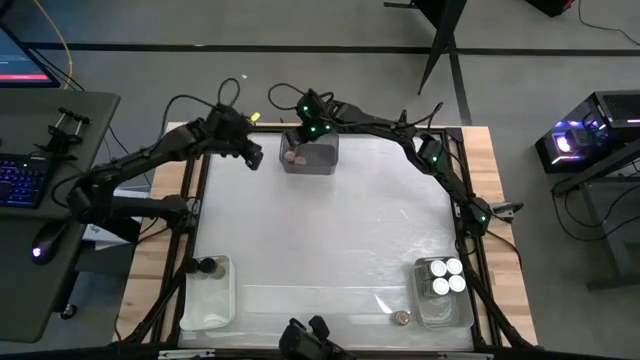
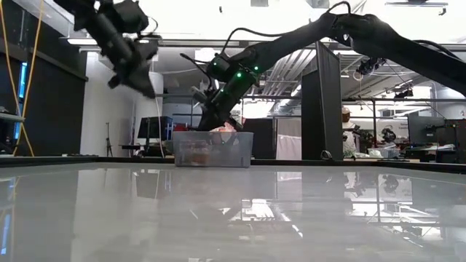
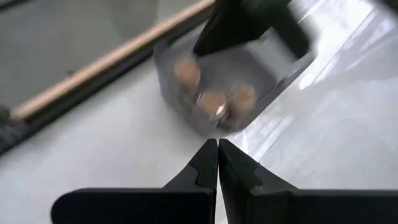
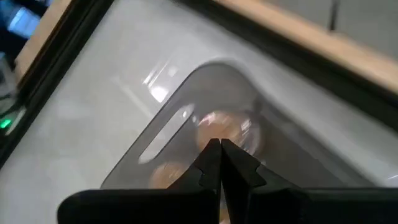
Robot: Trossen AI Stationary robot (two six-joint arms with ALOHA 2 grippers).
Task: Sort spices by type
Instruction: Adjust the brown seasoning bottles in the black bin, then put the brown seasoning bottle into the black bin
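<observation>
A grey bin (image 1: 322, 160) stands at the table's far middle and holds cork-topped spice jars (image 3: 212, 102), upright on its floor. My right gripper (image 4: 219, 144) hangs shut just above this bin (image 4: 186, 99), over the jars (image 4: 224, 127), with nothing between its fingers. My left gripper (image 3: 217, 146) is shut and empty in the air to the left of the bin (image 1: 256, 160). White-lidded jars (image 1: 445, 275) stand in a clear bin (image 1: 440, 310) at the near right. A dark-lidded jar (image 1: 206, 266) stands in a clear bin (image 1: 207, 300) at the near left. One cork-topped jar (image 1: 401, 317) stands loose on the table.
The white table top (image 1: 330, 240) lies bare between the three bins. Wooden edges (image 1: 500, 230) frame it. A desk with a keyboard and mouse (image 1: 30, 200) stands beyond the left edge. A person (image 2: 348, 135) shows in the room behind the table.
</observation>
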